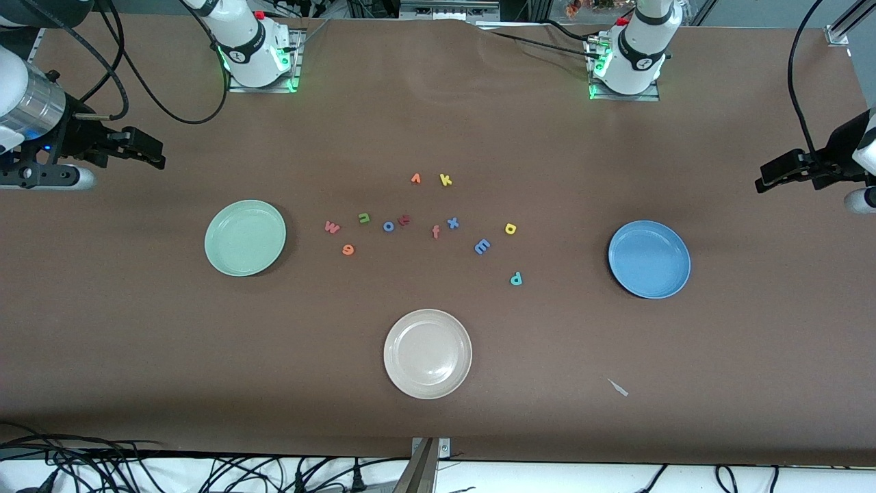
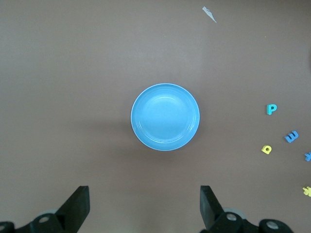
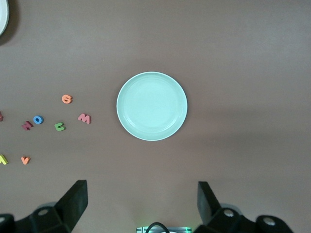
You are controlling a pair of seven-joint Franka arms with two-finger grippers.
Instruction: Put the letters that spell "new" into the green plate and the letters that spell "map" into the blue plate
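The green plate (image 1: 245, 237) (image 3: 151, 106) lies toward the right arm's end, the blue plate (image 1: 649, 259) (image 2: 165, 117) toward the left arm's end. Between them lie the salmon w (image 1: 332, 227), green n (image 1: 364, 218), orange e (image 1: 348, 250), blue m (image 1: 482, 246), yellow a (image 1: 510, 229) and teal p (image 1: 516, 278). My right gripper (image 1: 152, 152) (image 3: 142, 201) hangs open and empty high over the table's edge by the green plate. My left gripper (image 1: 766, 177) (image 2: 144, 204) hangs open and empty by the blue plate.
A cream-white plate (image 1: 428, 353) sits nearest the front camera. Other letters lie among the task's: blue o (image 1: 389, 226), a dark-red letter (image 1: 404, 220), orange f (image 1: 436, 232), blue x (image 1: 452, 222), orange v (image 1: 415, 179), yellow k (image 1: 445, 180). A paper scrap (image 1: 618, 387) lies near the blue plate.
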